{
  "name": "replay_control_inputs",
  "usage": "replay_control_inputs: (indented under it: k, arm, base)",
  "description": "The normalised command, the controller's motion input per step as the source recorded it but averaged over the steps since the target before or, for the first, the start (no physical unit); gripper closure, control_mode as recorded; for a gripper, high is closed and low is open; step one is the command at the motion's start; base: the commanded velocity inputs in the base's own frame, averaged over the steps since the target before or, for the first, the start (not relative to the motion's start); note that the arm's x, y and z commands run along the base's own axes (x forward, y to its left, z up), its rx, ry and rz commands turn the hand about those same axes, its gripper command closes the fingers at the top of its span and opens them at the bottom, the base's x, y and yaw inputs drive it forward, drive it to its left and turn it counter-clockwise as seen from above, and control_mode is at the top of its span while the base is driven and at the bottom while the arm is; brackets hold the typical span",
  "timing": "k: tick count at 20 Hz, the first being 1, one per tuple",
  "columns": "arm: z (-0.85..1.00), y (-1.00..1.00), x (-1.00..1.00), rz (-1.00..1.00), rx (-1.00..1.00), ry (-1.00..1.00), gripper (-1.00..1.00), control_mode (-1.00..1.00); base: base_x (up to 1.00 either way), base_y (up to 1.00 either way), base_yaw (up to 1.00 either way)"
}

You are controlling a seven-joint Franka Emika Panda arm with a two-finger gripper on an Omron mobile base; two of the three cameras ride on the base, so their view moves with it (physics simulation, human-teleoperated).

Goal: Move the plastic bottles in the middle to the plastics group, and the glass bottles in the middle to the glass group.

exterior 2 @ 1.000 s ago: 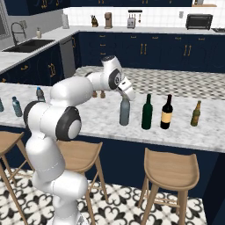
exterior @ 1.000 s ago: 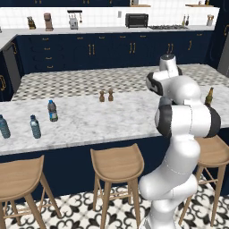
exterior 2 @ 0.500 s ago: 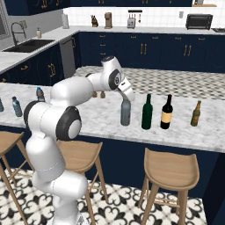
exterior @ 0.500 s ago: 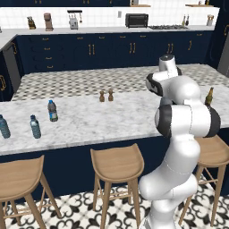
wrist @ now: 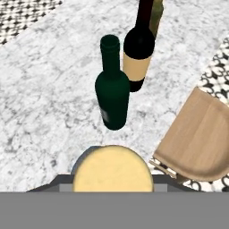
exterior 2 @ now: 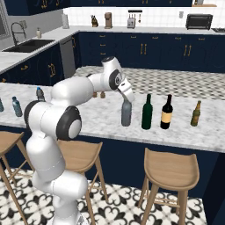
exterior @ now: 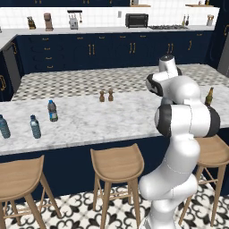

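Observation:
The squat grey bottle [exterior 2: 126, 115] with a tan cap [wrist: 112, 172] stands upright at the counter's front. My gripper [exterior 2: 126, 97] comes down over its top and is shut on the cap, which sits between the fingers in the hand view. I cannot tell whether the bottle's base touches the marble. Just to its right stands the tall dark-green bottle [exterior 2: 147, 113] [wrist: 112, 96]. Beyond that are the dark wine bottle with a cream label [exterior 2: 166, 113] [wrist: 137, 58] and the slim olive-brown bottle [exterior 2: 196, 114] [exterior: 209, 96]. Small blue-tinted water bottles [exterior: 53, 111] [exterior: 35, 127] [exterior: 3, 127] stand at the counter's left end.
Two small brown shakers [exterior: 106, 95] stand mid-counter behind the arm. Wooden stools [exterior 2: 169, 165] [exterior: 117, 163] line the counter's front edge, one of them [wrist: 197, 143] below the glass bottles. The gap between the grey and the green bottle is narrow.

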Motion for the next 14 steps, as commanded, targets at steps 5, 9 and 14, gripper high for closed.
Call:
replay_control_inputs:
  k: [5,9,14]
  arm:
    - [-0.01,0.00,0.00,-0.03,0.00,0.00,1.00,-1.00]
    - [-0.01,-0.02,0.00,-0.04,0.00,0.00,1.00,-1.00]
    - [0.00,-0.06,0.00,-0.05,0.00,0.00,1.00,-1.00]
  base:
    - [0.00,0.00,0.00]
    - [0.00,0.00,0.00]
    - [0.00,0.00,0.00]
